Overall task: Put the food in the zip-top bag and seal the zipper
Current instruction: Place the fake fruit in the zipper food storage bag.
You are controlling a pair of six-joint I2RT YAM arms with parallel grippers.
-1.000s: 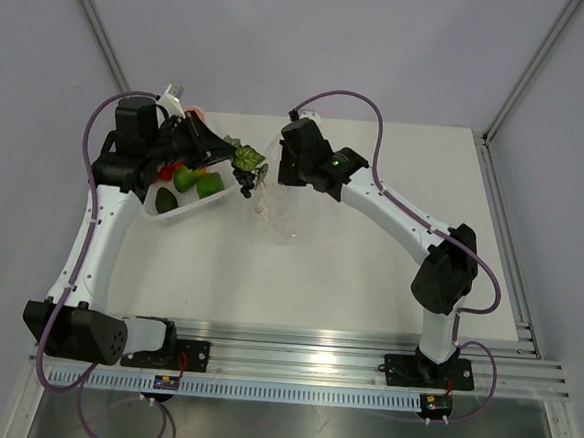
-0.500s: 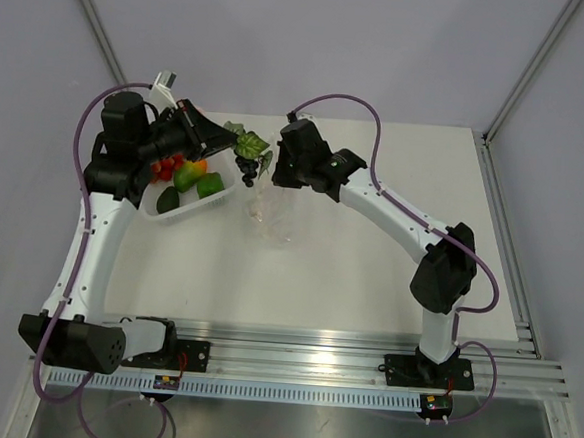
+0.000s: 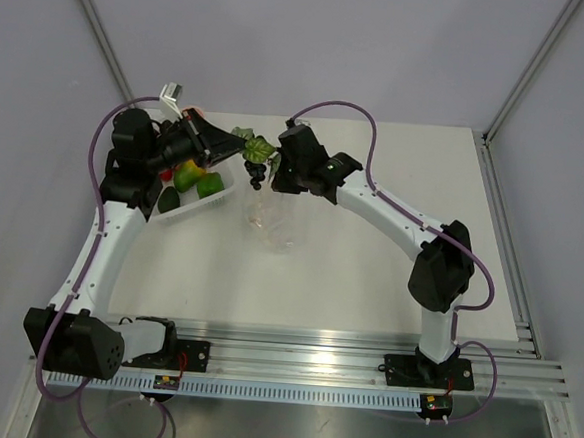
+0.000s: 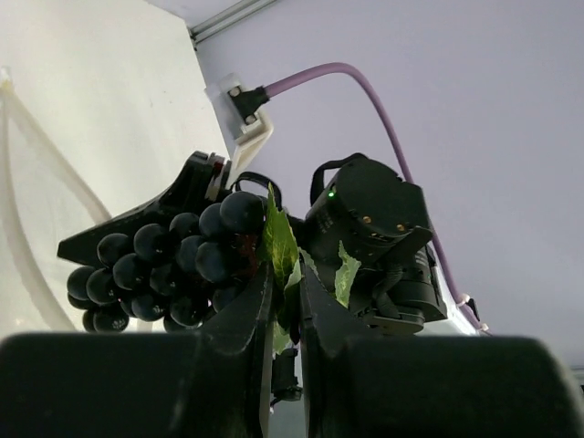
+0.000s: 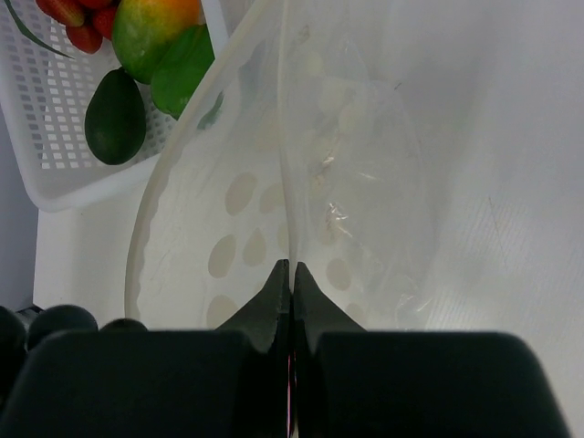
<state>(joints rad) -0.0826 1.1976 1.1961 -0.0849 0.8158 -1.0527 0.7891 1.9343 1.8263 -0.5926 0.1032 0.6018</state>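
Table (image 3: 368, 274): white, carrying everything; both arms reach toward its far edge, left of centre.
Tray (image 3: 187, 215): white perforated, by the far left corner of the table. It holds the rest of the food: an orange-green piece (image 5: 155, 27), a dark green one (image 5: 116, 114) and red ones (image 5: 73, 18).
Zip-top bag (image 3: 272, 223): clear and crinkly, just right of the tray. Its mouth is lifted toward the far edge, and its body trails down toward the near right, which gives its long axis.
Grapes (image 3: 258, 167): a dark purple bunch in the air between the tray and the bag's mouth, just left of the raised rim and not yet inside.
Left gripper (image 4: 285, 283): clenched on the bunch's green leaf (image 4: 278, 242), with the grapes hanging off to one side of it.
Right gripper (image 5: 291, 274): pinched tight on one lip of the bag, holding the mouth up (the other lip bows away toward the tray).
Zipper (image 5: 161, 179): unsealed, its strip arcing wide around the opening.
Relation that matters: the left arm has the food, and the opening lies just right of the bunch and below it. I judge that a short carry over the bowed lip and then a drop along the bag's axis is what's needed.
Risk: the dangling bunch may catch the rim.
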